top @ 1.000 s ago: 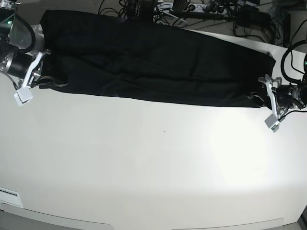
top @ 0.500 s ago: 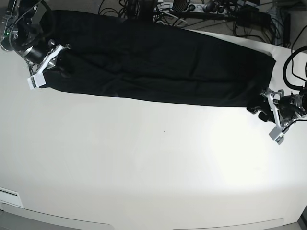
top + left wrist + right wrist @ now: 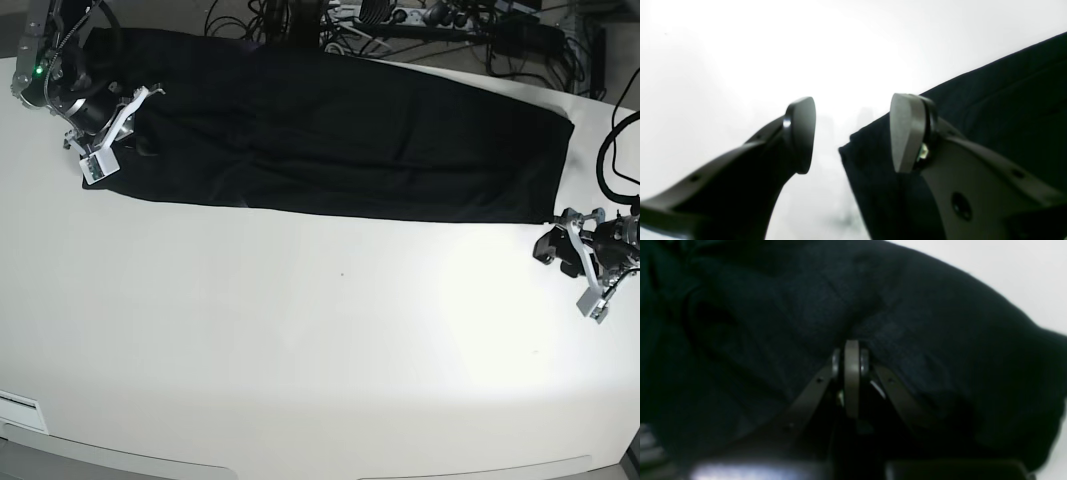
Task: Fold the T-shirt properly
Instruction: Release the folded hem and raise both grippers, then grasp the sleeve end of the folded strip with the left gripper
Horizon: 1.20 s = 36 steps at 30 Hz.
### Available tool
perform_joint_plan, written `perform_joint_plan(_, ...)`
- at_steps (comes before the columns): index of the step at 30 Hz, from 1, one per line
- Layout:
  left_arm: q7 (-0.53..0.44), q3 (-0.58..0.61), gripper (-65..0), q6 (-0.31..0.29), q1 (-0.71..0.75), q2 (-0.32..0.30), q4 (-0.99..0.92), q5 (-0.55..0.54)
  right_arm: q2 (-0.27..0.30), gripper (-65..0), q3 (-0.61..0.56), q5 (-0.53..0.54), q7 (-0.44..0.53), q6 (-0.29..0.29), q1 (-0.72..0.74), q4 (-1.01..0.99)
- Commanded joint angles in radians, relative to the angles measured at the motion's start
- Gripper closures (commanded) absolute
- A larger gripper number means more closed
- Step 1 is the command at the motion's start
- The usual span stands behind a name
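The black T-shirt (image 3: 340, 135) lies as a long folded strip across the far part of the white table (image 3: 300, 340), plain side up. At its left end, my right gripper (image 3: 143, 146) is over the cloth. In the right wrist view this right gripper (image 3: 851, 351) is shut, with T-shirt (image 3: 923, 323) folds puckering at its tips. My left gripper (image 3: 553, 250) hovers open above the table just off the shirt's right front corner. In the left wrist view, the left gripper (image 3: 853, 133) holds nothing, and the T-shirt (image 3: 1000, 110) corner lies under its right finger (image 3: 903, 133).
Cables and equipment (image 3: 400, 20) crowd the space behind the table's far edge. A small white label (image 3: 20, 408) sits near the front left corner. The table's front edge (image 3: 300, 468) runs along the bottom.
The right gripper has moved back and to the right onto the shirt's left end. The open left gripper has drawn away from the shirt's right corner, toward the front.
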Motion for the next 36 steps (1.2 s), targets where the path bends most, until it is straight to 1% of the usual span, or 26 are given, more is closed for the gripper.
perform_joint_plan(1, -0.012, -0.017, -36.6, 0.0, -0.023, -0.025, 0.008, -0.008, 0.013, 0.0, 0.006, -0.053, 0.013, -0.037, 0.003, 0.009)
perform_joint_plan(4, -0.005, -0.017, -36.6, 0.0, -0.022, -0.025, 0.008, -0.012, 0.018, 0.0, 0.007, -0.136, 0.068, -0.152, 0.009, 0.01)
perform_joint_plan(7, 0.007, -0.017, -36.6, 0.001, -0.022, -0.025, 0.008, -0.012, 0.018, 0.0, 0.007, -0.209, 0.074, -0.267, 0.024, 0.01)
perform_joint_plan(8, 0.01, -0.017, -36.6, 0.01, -0.022, -0.025, 0.008, -0.011, 0.018, 0.0, 0.007, -0.226, 0.074, -0.302, 0.03, 0.013)
perform_joint_plan(13, 0.035, -0.017, -36.6, 0.061, -0.022, -0.009, 0.008, -0.009, 0.018, 0.0, 0.007, -0.321, 0.073, -0.526, 0.035, 0.043)
perform_joint_plan(15, 0.051, -0.024, -36.6, 0.076, -0.019, 0.013, 0.007, 0.0, 0.018, 0.0, 0.007, -0.36, 0.072, -0.582, 0.036, 0.064)
perform_joint_plan(17, 0.056, -0.059, -36.6, 0.103, -0.005, 0.043, 0.006, 0.019, 0.018, 0.0, 0.007, -0.377, 0.066, -0.607, 0.035, 0.089)
perform_joint_plan(19, 0.062, -0.138, -36.6, 0.135, 0.021, 0.089, 0.006, 0.034, 0.018, 0.0, 0.007, -0.377, 0.046, -0.608, 0.035, 0.113)
perform_joint_plan(20, 0.063, -0.19, -36.6, 0.142, 0.035, 0.115, 0.006, 0.033, 0.018, 0.0, 0.007, -0.377, 0.037, -0.608, 0.036, 0.122)
perform_joint_plan(22, 0.068, -0.309, -36.6, 0.15, 0.061, 0.169, 0.006, 0.024, 0.018, -8.9, 0.007, -0.377, 0.036, -0.603, 0.036, 0.136)
perform_joint_plan(24, 0.079, -0.416, -36.6, 0.148, 0.094, 0.204, 0.006, -0.025, 0.018, -16.6, 0.007, -0.377, 0.036, -0.587, 0.036, 0.138)
perform_joint_plan(25, 0.097, -0.455, -36.6, 0.13, 0.115, 0.212, 0.006, -0.069, 0.018, -19.0, 0.007, -0.377, 0.035, -0.581, 0.035, 0.138)
perform_joint_plan(27, 0.118, -0.513, -36.6, 0.09, 0.167, 0.226, 0.006, -0.131, 0.018, -20.9, 0.007, -0.377, 0.023, -0.58, 0.035, 0.138)
perform_joint_plan(29, 0.113, -0.541, -36.6, 0.086, 0.223, 0.24, 0.006, -0.126, 0.018, -21.1, 0.007, -0.377, 0.02, -0.579, 0.035, 0.138)
perform_joint_plan(30, 0.106, -0.542, -36.6, 0.093, 0.248, 0.246, 0.006, -0.101, 0.018, -21.1, 0.007, -0.377, 0.018, -0.579, 0.035, 0.138)
perform_joint_plan(33, 0.073, -0.542, -36.7, 0.18, 0.309, 0.284, 0.005, 0.024, 0.018, -21.1, 0.007, -0.377, 0.018, -0.579, 0.036, 0.138)
perform_joint_plan(34, 0.064, -0.541, -36.7, 0.2, 0.328, 0.299, 0.005, 0.051, 0.018, -21.1, 0.007, -0.377, 0.018, -0.579, 0.036, 0.138)
perform_joint_plan(36, 0.064, -0.541, -36.7, 0.209, 0.357, 0.328, 0.005, 0.056, 0.018, -21.1, 0.007, -0.377, 0.018, -0.579, 0.036, 0.138)
